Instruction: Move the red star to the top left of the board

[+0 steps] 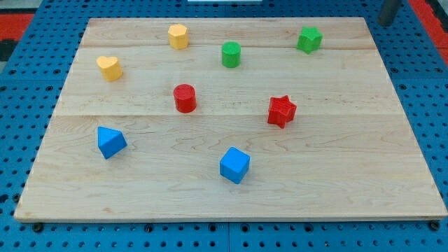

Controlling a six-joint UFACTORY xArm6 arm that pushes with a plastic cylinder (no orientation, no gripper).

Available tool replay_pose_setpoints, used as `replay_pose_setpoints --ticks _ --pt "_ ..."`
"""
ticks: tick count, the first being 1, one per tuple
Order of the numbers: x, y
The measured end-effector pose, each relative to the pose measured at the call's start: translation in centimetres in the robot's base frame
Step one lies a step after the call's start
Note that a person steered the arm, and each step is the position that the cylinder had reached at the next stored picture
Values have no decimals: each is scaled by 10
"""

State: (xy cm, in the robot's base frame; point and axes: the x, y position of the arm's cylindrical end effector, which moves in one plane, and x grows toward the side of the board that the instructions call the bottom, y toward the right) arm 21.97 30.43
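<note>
The red star [281, 111] lies on the wooden board [350, 175], right of centre. A red cylinder [185, 98] stands to its left near the board's middle. My rod shows only at the view's top right corner, and my tip [383, 22] sits just past the board's top right corner, far up and right of the red star and touching no block.
A yellow hexagon-like block [178, 36] and a yellow heart [109, 68] are at the upper left. A green cylinder [231, 54] and a green star [309, 39] are at the top. A blue triangular block [110, 142] and a blue cube [234, 165] are lower down.
</note>
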Motion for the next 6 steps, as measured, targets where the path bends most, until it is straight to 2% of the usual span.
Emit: replay_pose_setpoints --ticks 1,3,4,5,6 --pt "76 -15" --pt "210 -81" --pt "225 -120" --pt "225 -129" --pt "225 -190"
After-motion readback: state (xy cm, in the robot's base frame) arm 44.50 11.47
